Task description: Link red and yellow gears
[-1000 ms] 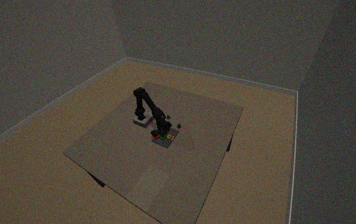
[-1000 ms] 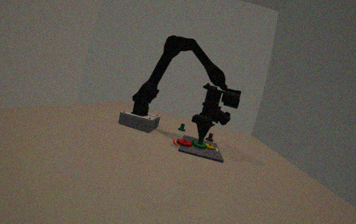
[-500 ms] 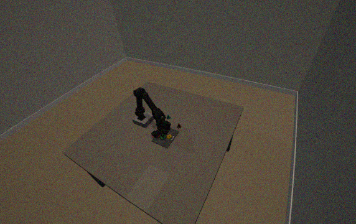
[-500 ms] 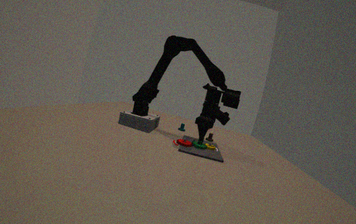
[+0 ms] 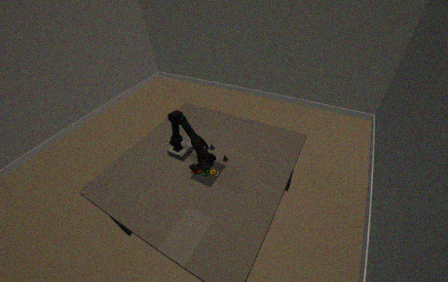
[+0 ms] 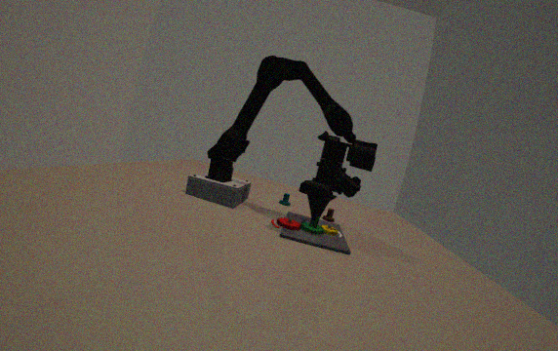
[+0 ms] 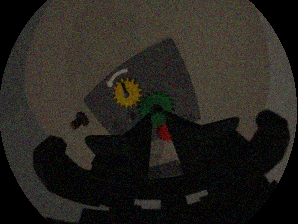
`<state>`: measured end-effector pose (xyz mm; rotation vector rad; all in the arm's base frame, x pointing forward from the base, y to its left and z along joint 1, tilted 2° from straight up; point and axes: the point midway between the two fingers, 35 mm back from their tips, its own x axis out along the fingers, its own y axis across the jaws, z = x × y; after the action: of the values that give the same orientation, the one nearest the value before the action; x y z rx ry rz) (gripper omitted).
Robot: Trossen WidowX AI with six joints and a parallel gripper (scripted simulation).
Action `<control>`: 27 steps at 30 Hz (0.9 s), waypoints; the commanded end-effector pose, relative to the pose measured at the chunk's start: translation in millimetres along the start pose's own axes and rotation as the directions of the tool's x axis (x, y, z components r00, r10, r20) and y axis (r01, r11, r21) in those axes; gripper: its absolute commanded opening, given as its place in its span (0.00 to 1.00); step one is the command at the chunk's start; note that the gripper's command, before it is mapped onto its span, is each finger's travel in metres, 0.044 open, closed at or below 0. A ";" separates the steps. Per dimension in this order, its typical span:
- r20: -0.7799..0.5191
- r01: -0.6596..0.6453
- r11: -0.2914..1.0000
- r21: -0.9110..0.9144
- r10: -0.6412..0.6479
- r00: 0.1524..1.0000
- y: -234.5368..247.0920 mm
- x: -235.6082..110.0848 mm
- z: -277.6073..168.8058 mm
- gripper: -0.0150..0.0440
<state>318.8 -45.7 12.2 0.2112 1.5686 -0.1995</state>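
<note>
The grey board (image 6: 315, 240) (image 7: 175, 65) carries the red gear (image 6: 289, 223) (image 7: 164, 133) and the yellow gear (image 6: 330, 229) (image 7: 127, 93) (image 5: 213, 171) with its black stripe. My gripper (image 6: 314, 225) (image 7: 157, 115) is shut on the green gear's handle. The green gear (image 6: 312, 228) (image 7: 165, 101) (image 5: 205, 172) is low over the board, between the red and yellow gears; its teeth appear at or near both. I cannot tell whether it sits fully flat. The white arrow (image 7: 116, 76) is beside the yellow gear, the red arrow (image 6: 274, 223) beside the red gear. The fingers hide part of the board.
A loose blue gear (image 5: 211, 147) (image 6: 285, 200) stands on the table behind the board, nearer the arm base (image 6: 218, 190). A loose brown-red gear (image 5: 225, 158) (image 6: 329, 215) (image 7: 80, 120) stands just off the board's edge on the yellow gear's side.
</note>
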 end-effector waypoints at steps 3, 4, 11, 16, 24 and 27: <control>-0.003 0.001 0.996 0.084 -0.001 1.000 -1.0 1.7 -0.4 0.25; -0.003 0.001 0.996 0.094 -0.001 1.000 -1.1 1.9 -0.1 0.25; -0.003 0.001 0.997 0.075 0.000 1.000 -0.2 2.1 0.5 0.25; -0.003 0.000 1.000 0.002 0.000 1.000 0.4 2.1 -0.2 0.25; -0.003 0.000 0.989 -0.147 0.000 1.000 -0.5 2.3 -0.7 0.25; -0.003 0.000 0.988 -0.151 0.000 1.000 -0.6 2.1 -0.6 0.34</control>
<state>318.5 -46.0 10.9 0.1073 1.5756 -0.0957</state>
